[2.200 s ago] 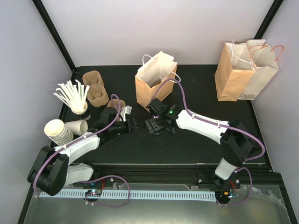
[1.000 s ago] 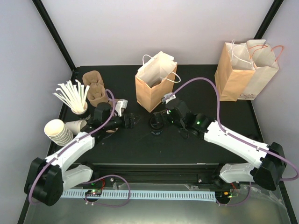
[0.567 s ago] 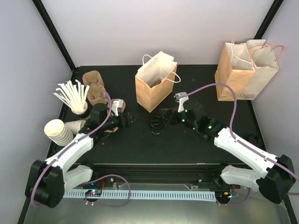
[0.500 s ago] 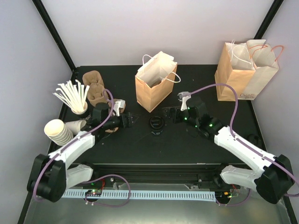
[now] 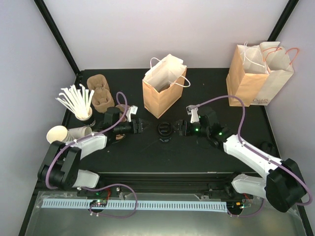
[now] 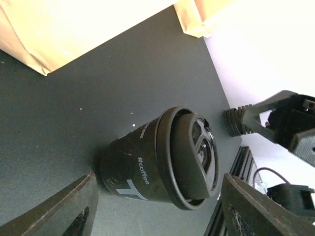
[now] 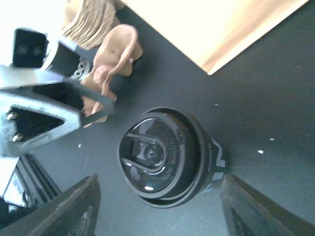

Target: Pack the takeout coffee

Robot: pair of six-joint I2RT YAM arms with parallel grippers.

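The takeout coffee [image 5: 164, 130] stands upright on the black table, a dark printed cup under a glossy black lid. My left gripper [image 5: 140, 126] lies just left of it, open and pointing at it with a small gap. My right gripper [image 5: 182, 127] mirrors it on the right, also open and apart from the cup. In the left wrist view the coffee [image 6: 157, 157] sits just ahead of the spread fingers [image 6: 69, 211]. The right wrist view shows its lid [image 7: 160, 155] ahead of my open fingers [image 7: 256, 209]. Neither gripper holds anything.
An open brown paper bag [image 5: 164, 87] stands right behind the cup. Two more bags [image 5: 258, 73] stand at the back right. At the left are brown pulp carriers [image 5: 100, 92], a cup of white sticks [image 5: 78, 102] and stacked lidless paper cups [image 5: 66, 134].
The right arm drew back from the cup, then settled low on its right side. The left gripper crept slightly closer from the left. Both pairs of jaws have narrowed a little.
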